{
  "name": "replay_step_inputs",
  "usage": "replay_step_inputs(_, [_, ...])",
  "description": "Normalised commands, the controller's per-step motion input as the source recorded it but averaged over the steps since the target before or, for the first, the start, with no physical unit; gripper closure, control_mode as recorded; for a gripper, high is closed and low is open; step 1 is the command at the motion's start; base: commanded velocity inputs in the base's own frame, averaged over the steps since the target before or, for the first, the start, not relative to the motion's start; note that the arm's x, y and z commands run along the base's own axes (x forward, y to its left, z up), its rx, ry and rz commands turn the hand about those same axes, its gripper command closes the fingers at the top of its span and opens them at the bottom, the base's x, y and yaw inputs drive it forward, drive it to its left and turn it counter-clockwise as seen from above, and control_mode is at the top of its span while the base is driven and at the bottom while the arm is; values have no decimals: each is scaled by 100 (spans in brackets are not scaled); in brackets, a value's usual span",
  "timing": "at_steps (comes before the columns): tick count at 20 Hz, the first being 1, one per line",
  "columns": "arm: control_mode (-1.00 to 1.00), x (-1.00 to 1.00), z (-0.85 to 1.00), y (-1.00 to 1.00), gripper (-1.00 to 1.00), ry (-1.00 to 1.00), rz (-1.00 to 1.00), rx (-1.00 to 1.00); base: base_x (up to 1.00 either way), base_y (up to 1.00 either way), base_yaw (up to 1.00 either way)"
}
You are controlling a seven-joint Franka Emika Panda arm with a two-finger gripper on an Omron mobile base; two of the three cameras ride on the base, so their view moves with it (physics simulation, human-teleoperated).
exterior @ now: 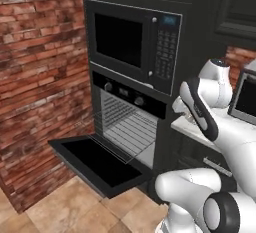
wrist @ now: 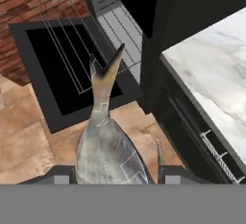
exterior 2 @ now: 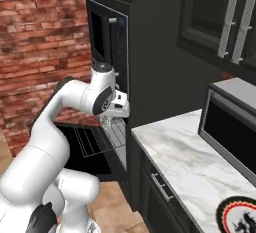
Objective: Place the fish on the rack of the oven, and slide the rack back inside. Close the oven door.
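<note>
**Ops:** What do the surfaces look like from your end?

**Me:** I see the fish [wrist: 108,151] as smooth and mottled grey-brown, with a faint sheen. The rack [exterior: 131,129] reads to me as thin pale metal wire. I'd call the oven [exterior: 131,108] matt black outside and flat pale grey within; the oven door [exterior: 97,163] has dark glossy glass.

**Ops:** And around it?

**Me:** I see rough red brick wall [exterior: 40,72], a polished white marble counter [exterior 2: 185,162] with grey veins, matt tan floor tiles [wrist: 29,141], and a brushed metal drawer handle [exterior 2: 161,187].
</note>
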Motion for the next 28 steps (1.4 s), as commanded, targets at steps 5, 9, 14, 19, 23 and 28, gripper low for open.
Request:
replay_step_inputs(5, [100, 0, 0, 0, 100, 0, 0, 0, 33, 55, 21])
replay_step_inputs(9, [100, 0, 0, 0, 100, 0, 0, 0, 50, 27, 16])
replay_step_inputs(14, [100, 0, 0, 0, 100, 0, 0, 0, 33, 19, 14])
replay_step_inputs(19, [100, 0, 0, 0, 100, 0, 0, 0, 45, 5, 14])
replay_step_inputs(23, [100, 0, 0, 0, 100, 0, 0, 0, 45, 0, 12])
replay_step_inputs(28, [100, 0, 0, 0, 100, 0, 0, 0, 37, 1, 9])
